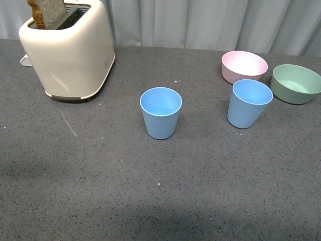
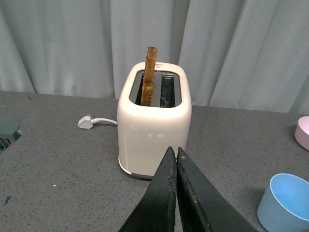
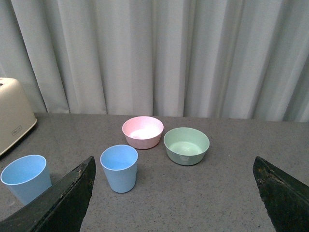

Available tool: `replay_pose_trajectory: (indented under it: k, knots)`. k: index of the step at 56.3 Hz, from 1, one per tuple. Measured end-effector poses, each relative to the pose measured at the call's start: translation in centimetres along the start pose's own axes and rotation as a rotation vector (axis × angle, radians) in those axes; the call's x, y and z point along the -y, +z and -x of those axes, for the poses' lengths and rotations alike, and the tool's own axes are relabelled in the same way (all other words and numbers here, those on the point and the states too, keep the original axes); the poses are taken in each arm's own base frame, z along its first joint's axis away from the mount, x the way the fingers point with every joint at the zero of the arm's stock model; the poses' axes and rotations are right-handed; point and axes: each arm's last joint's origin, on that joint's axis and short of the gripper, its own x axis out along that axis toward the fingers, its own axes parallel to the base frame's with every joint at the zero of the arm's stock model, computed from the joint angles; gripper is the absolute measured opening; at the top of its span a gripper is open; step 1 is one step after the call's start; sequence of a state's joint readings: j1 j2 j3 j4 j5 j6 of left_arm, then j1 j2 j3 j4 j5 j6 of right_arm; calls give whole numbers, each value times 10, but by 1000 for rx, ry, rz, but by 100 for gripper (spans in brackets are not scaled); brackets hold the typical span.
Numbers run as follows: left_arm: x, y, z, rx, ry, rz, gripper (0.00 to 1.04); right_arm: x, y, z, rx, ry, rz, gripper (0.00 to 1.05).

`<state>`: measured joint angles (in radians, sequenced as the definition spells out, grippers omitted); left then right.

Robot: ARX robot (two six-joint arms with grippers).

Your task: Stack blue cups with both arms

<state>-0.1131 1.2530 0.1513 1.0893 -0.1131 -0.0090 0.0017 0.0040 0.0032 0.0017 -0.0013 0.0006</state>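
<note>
Two light blue cups stand upright and apart on the dark grey table. One cup (image 1: pixel 160 112) is near the middle; it also shows in the left wrist view (image 2: pixel 285 203) and the right wrist view (image 3: pixel 26 178). The other cup (image 1: pixel 249 103) stands to its right, just in front of the pink bowl; it shows in the right wrist view (image 3: pixel 119 168). Neither arm appears in the front view. My left gripper (image 2: pixel 173 153) is shut and empty, pointing at the toaster. My right gripper (image 3: pixel 174 166) is wide open and empty, well short of the cups.
A cream toaster (image 1: pixel 67 50) with a slice of toast (image 1: pixel 47 12) stands at the back left, its white plug (image 2: pixel 86 122) beside it. A pink bowl (image 1: pixel 244 66) and a green bowl (image 1: pixel 296 83) sit at the back right. Grey curtains hang behind the table.
</note>
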Motion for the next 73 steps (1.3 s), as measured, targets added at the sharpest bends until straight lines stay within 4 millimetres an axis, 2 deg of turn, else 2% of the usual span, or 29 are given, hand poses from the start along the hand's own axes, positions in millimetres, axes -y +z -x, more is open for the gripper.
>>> replay_pose_trajectory:
  k: [21,73]
  knots:
    - [-19,0,34,1,4,0,4,0,0,0,0,0,0,95]
    - [-19,11,78,35,-3,0,4,0,0,0,0,0,0,95]
